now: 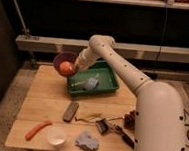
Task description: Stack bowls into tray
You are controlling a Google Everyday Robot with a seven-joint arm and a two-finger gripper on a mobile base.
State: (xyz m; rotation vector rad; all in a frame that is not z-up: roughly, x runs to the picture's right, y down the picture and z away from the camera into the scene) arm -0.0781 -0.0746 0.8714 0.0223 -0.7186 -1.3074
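A dark maroon bowl (64,62) with an orange ball-like thing (64,67) in it hangs tilted above the table's back left corner, just left of the green tray (105,87). My gripper (75,66) is shut on the bowl's right rim and holds it in the air. The tray sits at the back middle of the table and holds a pale bluish object (91,82). A small white bowl (57,135) stands near the table's front edge.
On the wooden table (45,98) lie an orange carrot (37,130) at the front left, a grey flat bar (71,111) in the middle, a blue cloth (87,140) at the front and dark tools (117,127) at the right. A shelf rail (46,42) runs behind.
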